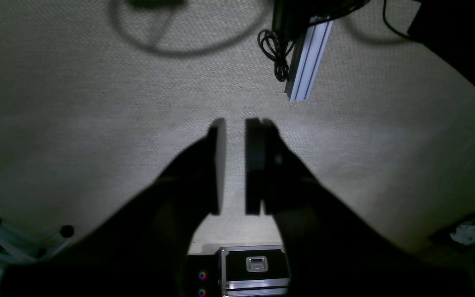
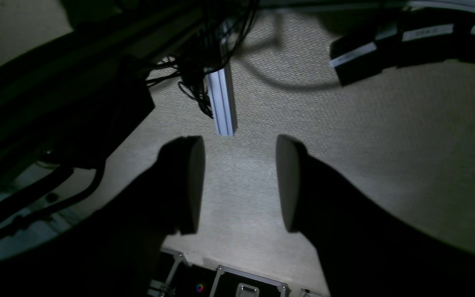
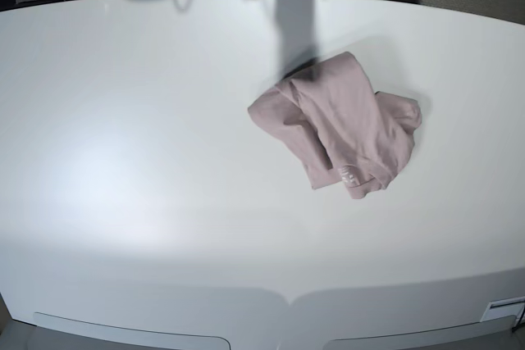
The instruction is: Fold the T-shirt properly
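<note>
While only the right tool gapes, the T-shirt (image 3: 344,125) lies crumpled on the table (image 3: 123,161).

No writing can be read in any of the views. The T-shirt (image 3: 340,125), lying on the white surface (image 3: 123,161), carries a small pale label (image 3: 349,175) near its near edge, but the marks on it are too small to make out. In the right wrist view, pale strips (image 2: 353,53) stuck on a dark arm part at the far right look like printed tags, yet their print is blurred beyond reading.
</note>
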### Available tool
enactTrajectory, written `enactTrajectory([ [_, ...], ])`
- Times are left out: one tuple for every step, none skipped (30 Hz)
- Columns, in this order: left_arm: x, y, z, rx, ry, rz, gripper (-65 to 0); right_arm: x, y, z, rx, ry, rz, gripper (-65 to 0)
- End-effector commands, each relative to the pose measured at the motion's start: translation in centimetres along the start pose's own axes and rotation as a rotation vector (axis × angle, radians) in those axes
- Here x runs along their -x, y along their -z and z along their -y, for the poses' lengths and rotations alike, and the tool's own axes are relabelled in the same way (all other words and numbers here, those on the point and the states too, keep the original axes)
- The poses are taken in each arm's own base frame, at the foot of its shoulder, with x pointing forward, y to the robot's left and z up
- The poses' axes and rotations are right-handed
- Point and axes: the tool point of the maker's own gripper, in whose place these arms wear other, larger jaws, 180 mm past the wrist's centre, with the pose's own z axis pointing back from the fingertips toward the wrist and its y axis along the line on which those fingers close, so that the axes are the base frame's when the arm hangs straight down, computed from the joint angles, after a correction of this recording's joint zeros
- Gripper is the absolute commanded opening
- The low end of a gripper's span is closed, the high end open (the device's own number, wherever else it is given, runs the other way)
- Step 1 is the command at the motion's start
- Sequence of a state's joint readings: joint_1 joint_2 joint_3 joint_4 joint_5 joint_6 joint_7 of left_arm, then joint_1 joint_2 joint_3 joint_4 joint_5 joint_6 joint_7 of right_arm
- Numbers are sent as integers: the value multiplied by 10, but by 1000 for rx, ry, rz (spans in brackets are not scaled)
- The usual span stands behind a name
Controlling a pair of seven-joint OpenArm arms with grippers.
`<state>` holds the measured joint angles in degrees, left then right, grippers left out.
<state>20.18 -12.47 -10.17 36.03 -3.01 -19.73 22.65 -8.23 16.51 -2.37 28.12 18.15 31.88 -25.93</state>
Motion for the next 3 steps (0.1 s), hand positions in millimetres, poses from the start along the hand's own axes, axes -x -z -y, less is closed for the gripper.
enactTrajectory([
  [4, -1, -2, -2, -3, -7, -570, -3, -5, 10, 14, -3, 7, -366],
  [5, -1, 1, 2, -5, -9, -570, -4, -6, 12, 17, -1, 9, -366],
  [5, 0, 4, 8, -6, -8, -570, -4, -8, 14, 18, 4, 12, -366],
])
